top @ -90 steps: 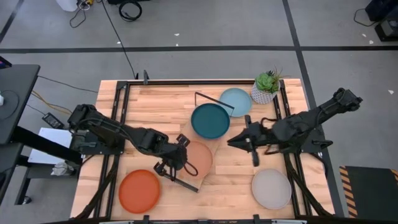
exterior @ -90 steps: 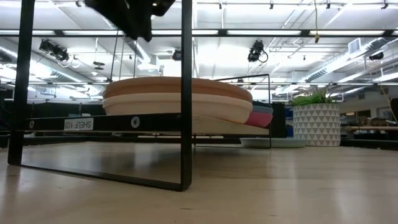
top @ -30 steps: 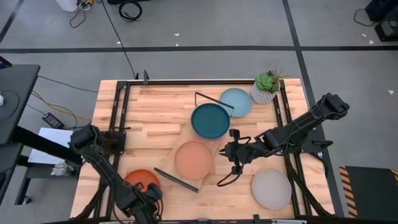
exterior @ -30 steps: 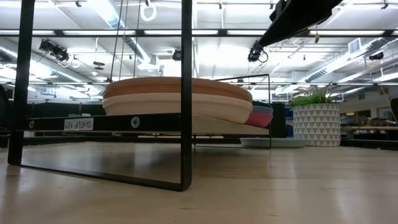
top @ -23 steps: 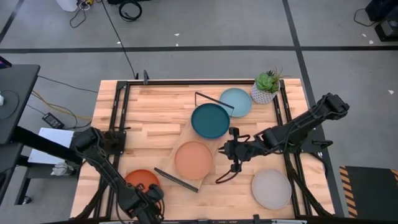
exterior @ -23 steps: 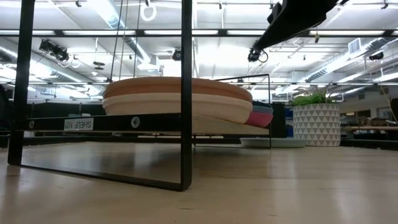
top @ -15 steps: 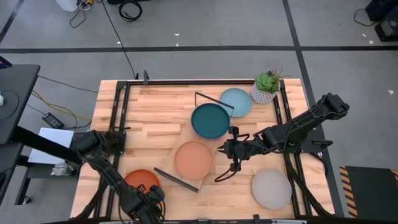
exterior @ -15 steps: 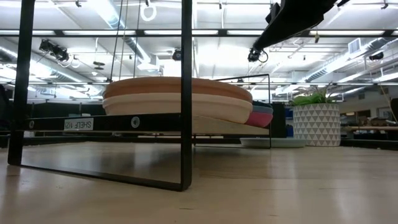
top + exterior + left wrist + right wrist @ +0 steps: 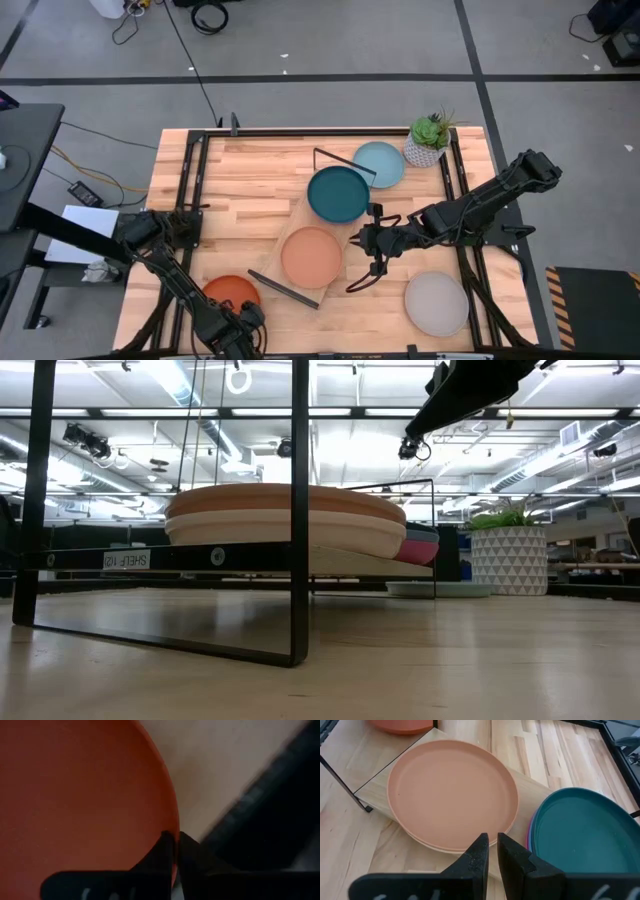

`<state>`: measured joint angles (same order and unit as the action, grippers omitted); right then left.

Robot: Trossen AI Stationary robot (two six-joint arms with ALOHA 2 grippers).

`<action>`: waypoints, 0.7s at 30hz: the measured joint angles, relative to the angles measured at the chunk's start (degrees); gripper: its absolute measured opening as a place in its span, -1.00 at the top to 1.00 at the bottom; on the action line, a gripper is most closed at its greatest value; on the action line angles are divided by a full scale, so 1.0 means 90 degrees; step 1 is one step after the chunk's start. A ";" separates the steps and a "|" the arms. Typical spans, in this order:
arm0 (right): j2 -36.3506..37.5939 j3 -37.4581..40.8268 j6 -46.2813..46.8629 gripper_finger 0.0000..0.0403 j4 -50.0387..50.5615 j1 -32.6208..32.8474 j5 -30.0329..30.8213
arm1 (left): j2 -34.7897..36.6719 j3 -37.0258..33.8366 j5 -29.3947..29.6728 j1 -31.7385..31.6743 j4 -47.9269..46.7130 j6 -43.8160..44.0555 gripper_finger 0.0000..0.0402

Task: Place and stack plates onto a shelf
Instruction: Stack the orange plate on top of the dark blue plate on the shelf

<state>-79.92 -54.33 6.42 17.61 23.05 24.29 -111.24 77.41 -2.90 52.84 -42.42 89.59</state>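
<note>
Pinching orange plate (image 9: pixel 85 795), left hand (image 9: pixel 173 840).

2 plate stacks (image 9: pixel 338 193) sit side by side on the shelf (image 9: pixel 130 558); potted plant (image 9: pixel 429 140) behind, 1 plate (image 9: pixel 436 303) right.

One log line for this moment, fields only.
left gripper: shut on orange plate rim | right gripper: empty, over shelf | salmon plate: stacked

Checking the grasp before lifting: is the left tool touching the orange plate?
Touching. The left wrist view shows the left tool shut on the orange plate at its rim.
</note>
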 joint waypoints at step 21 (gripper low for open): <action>-0.0002 0.0000 -0.0063 0.78 -0.0154 0.0000 -0.0019 | 0.2863 0.0000 0.0755 0.0206 0.1152 -0.2287 0.92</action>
<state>-79.94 -54.33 5.85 16.22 23.05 24.12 -85.47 77.41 3.90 54.70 -32.04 69.01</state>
